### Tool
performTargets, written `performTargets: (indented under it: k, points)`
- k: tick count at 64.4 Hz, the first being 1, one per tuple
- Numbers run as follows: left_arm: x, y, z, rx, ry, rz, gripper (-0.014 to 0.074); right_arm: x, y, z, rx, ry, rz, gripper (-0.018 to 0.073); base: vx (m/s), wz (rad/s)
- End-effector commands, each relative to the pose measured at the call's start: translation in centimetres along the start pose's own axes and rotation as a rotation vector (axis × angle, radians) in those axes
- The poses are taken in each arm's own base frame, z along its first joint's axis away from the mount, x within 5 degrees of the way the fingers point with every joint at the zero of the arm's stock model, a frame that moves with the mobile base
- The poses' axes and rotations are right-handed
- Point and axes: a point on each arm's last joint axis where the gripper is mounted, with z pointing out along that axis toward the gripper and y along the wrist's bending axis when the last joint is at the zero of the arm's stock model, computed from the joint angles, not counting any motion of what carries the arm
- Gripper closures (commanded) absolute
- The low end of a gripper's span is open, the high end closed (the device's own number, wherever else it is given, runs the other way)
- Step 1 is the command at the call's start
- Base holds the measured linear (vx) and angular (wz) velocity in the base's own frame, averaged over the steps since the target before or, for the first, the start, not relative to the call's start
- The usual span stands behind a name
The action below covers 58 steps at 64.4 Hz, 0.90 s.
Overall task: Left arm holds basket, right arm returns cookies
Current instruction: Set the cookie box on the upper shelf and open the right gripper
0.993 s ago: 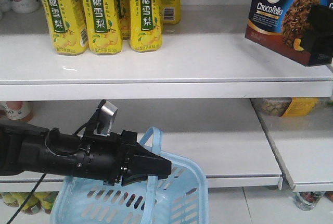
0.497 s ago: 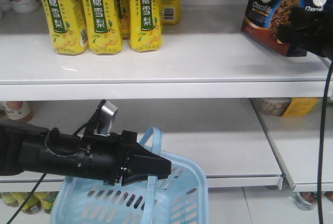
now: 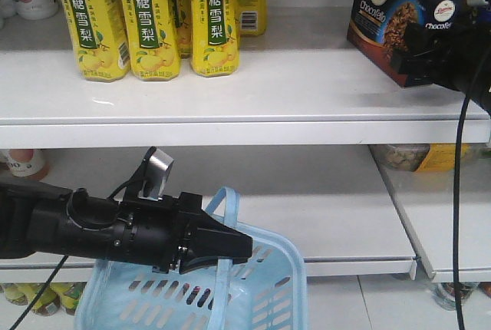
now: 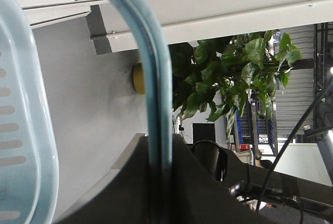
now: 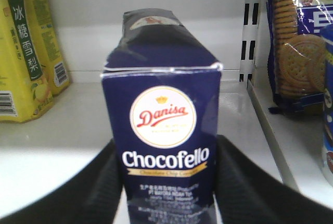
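One box of cookies (image 3: 387,27) is seen at the upper right of the front view, upright at an angle over the top shelf (image 3: 253,96), with its lower edge near or on the board; which cannot be told. It is released between the opened jaws of the right gripper (image 5: 169,182), whose black fingers (image 5: 244,174) are still at both sides of the box in the right wrist view. The return is judged nearly done: only drawing the right arm back is left. The right arm (image 3: 460,50) is reached in level from the right edge. Yellow bottles (image 3: 149,15) are stood at the upper left. At the lower left, the basket (image 3: 261,292) is hung by its handle (image 4: 153,104), which is clenched by the left gripper (image 3: 234,245).
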Motion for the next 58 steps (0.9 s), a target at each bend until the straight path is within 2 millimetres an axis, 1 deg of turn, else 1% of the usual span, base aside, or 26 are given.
performTargets:
  k: [1, 9, 17, 26, 36, 43, 48, 53, 58]
  points:
    - [-0.6, -2.8, -0.6, 0.118, -0.046, 0.069, 0.0603, -2.4, 0.3, -0.6, -0.019, -0.122, -0.004, 0.0082, 0.0, 0.0]
    - [-0.6, -2.8, -0.6, 0.118, -0.046, 0.069, 0.0603, -3.1, 0.7, -1.3, -0.032, -0.149, -0.002, 0.0013, 0.0, 0.0]
    - [-0.6, -2.8, -0.6, 0.118, -0.046, 0.069, 0.0603, -4.5, 0.8, -3.0, -0.028, -0.179, -0.002, 0.0006, 0.0, 0.0]
    - [-0.6, -2.8, -0.6, 0.119, -0.047, 0.068, 0.0603, -6.1, 0.8, -5.9, -0.008, -0.177, -0.004, 0.0012, 0.0, 0.0]
    - [-0.6, -2.8, -0.6, 0.119, -0.047, 0.068, 0.0603, -7.6, 0.7, -10.0, 0.021, -0.165, -0.004, 0.0012, 0.0, 0.0]
    - [-0.6, -2.8, -0.6, 0.119, -0.047, 0.068, 0.0603, -7.9, 0.6, -12.6, 0.046, -0.127, -0.007, 0.0012, 0.0, 0.0]
    - [-0.6, -2.8, -0.6, 0.119, -0.047, 0.068, 0.0603, -7.9, 0.5, -14.5, 0.069, -0.088, -0.041, 0.0012, 0.0, 0.0]
    - [-0.6, -2.8, -0.6, 0.119, -0.047, 0.068, 0.0603, -7.5, 0.4, -16.2, 0.075, -0.09, -0.061, 0.0012, 0.0, 0.0]
    - [-0.6, -2.8, -0.6, 0.119, -0.047, 0.068, 0.0603, -6.4, 0.5, -18.3, 0.072, -0.128, -0.061, 0.0012, 0.0, 0.0]
